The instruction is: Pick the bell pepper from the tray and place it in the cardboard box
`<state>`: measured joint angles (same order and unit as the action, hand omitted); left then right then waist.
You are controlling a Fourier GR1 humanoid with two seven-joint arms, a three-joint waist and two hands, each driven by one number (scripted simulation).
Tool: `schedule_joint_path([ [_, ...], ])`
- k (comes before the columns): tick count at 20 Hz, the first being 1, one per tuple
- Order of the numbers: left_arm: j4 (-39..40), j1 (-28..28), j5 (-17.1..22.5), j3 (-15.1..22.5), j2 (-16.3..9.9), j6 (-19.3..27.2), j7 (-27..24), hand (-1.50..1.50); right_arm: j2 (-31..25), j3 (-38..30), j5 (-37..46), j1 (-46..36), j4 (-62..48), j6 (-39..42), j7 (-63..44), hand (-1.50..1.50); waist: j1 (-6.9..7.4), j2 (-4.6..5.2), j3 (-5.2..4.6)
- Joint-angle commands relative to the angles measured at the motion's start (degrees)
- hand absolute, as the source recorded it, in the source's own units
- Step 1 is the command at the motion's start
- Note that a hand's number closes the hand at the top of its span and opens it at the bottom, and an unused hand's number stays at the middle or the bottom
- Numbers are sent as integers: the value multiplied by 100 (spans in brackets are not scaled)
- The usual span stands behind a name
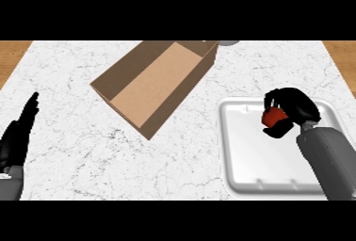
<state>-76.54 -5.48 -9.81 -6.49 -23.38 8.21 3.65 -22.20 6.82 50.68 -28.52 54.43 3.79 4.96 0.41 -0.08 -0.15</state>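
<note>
Red bell pepper (274, 116) sits inside our right hand (292, 110), whose fingers curl round it over the tray (240, 155); the cardboard box (156, 82) lies open well to its left, ready to receive; our left hand (17, 136) rests open on the desk (83, 155).

This looks like a kitchen. The tabletop (83, 155) is white marble-patterned stone with grey veins, like a kitchen counter, and strips of warm brown wood (14, 52) show past its far left and far right edges. A white tray (240, 155) lies on it at the right, and an open cardboard box (156, 80) farther back.
</note>
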Motion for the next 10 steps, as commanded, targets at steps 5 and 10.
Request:
schedule_joint_path([
  [5, -65, -34, -140, 21, 138, -2, 139, 0, 160, -34, 462, -1007, -225, -406, -57, 150, 1, 8, 15],
  [10, 76, -236, -32, -138, 19, -144, 169, 0, -76, -485, 79, -1412, 277, -554, 344, 150, -47, 4, 15],
])
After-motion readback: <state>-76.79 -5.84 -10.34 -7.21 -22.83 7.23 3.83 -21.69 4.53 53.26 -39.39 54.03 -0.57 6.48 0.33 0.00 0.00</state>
